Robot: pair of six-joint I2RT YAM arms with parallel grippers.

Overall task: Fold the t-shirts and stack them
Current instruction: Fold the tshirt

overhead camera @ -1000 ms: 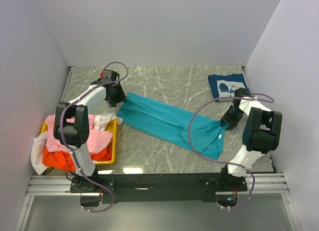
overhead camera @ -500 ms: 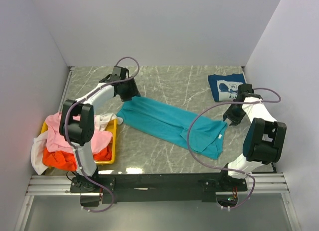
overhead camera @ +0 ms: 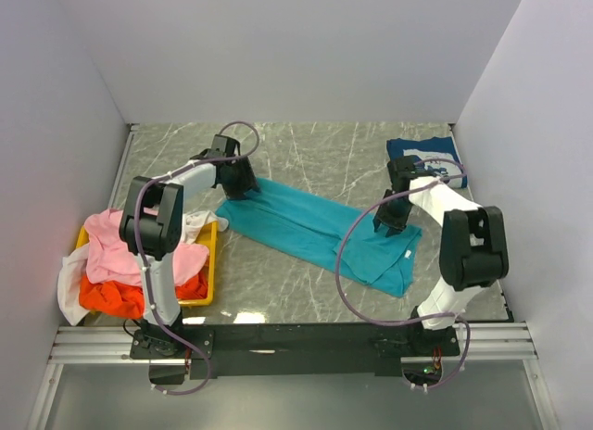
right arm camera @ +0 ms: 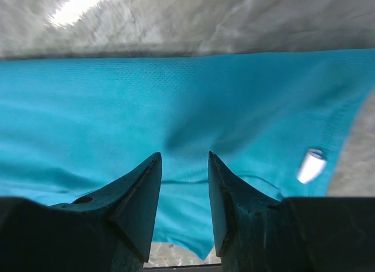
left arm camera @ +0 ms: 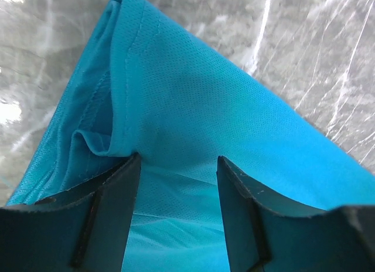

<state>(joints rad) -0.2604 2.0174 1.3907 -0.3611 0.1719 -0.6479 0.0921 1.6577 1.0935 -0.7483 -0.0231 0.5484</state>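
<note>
A teal t-shirt (overhead camera: pixel 315 228) lies folded lengthwise in a long strip across the table. My left gripper (overhead camera: pixel 239 184) is open over its far left end; in the left wrist view (left arm camera: pixel 179 160) the jaws straddle teal cloth (left arm camera: pixel 193 102) with folds. My right gripper (overhead camera: pixel 392 219) is open over the shirt's right end; in the right wrist view (right arm camera: pixel 184 160) the jaws hang just above the cloth (right arm camera: pixel 146 102), near a white tag (right arm camera: pixel 310 165). A folded navy t-shirt with white print (overhead camera: pixel 426 159) lies at the far right. Pink (overhead camera: pixel 116 247), orange (overhead camera: pixel 107 297) and white (overhead camera: pixel 69 286) shirts pile in the tray.
A yellow plastic tray (overhead camera: pixel 211 263) stands at the left near edge, overflowing with shirts. White walls close in the table on three sides. The grey marble table top (overhead camera: pixel 324 157) shows behind the teal shirt.
My left gripper moved right onto the teal shirt's far left end. My right gripper moved left from the shirt's right edge to over its right end.
</note>
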